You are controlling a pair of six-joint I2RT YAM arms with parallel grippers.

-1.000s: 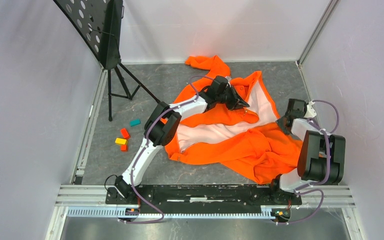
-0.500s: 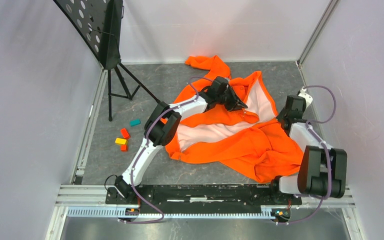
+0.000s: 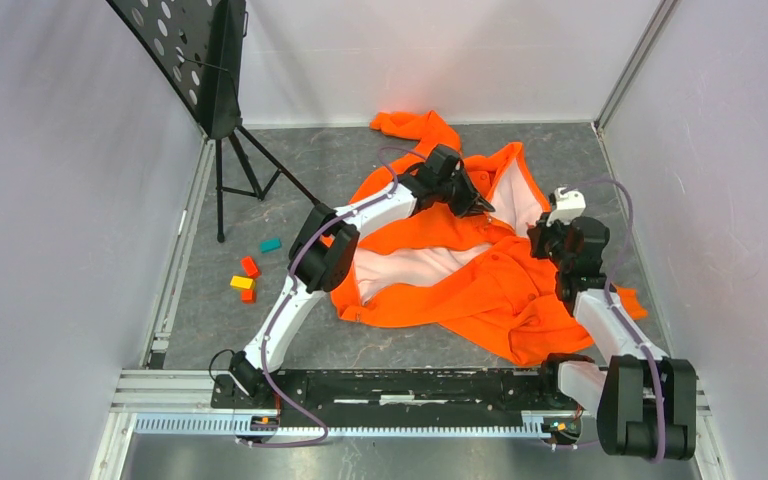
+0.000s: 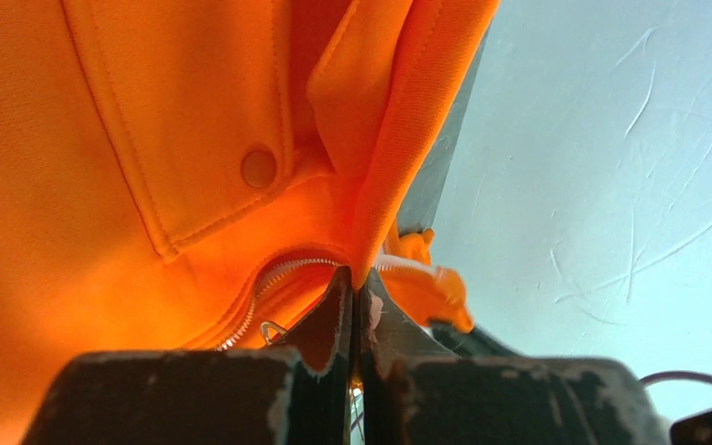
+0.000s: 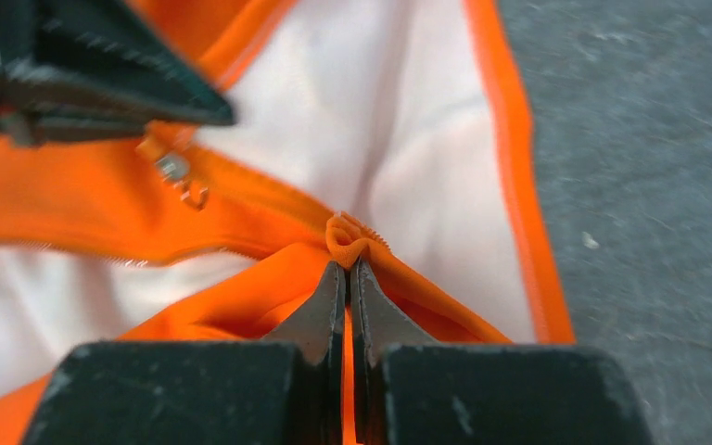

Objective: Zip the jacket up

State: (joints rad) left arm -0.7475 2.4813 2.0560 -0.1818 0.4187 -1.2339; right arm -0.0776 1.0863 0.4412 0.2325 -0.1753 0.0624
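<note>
A grey, mottled worktop (image 3: 310, 150) fills the middle of the top view, closed in by three plain pale walls: one on the left (image 3: 60, 250), one at the back (image 3: 410, 55) and one on the right (image 3: 730, 150). A metal post (image 3: 625, 65) runs up the rear right corner. In the upper left a black perforated panel (image 3: 175, 50) stands tilted on a black tripod (image 3: 225, 180). Small blocks lie at left centre: teal (image 3: 270, 244), red (image 3: 250, 266) and yellow (image 3: 242, 283). An aluminium rail (image 3: 160, 385) crosses the bottom of the frame. The light is soft and even, with faint shading on the left wall.
</note>
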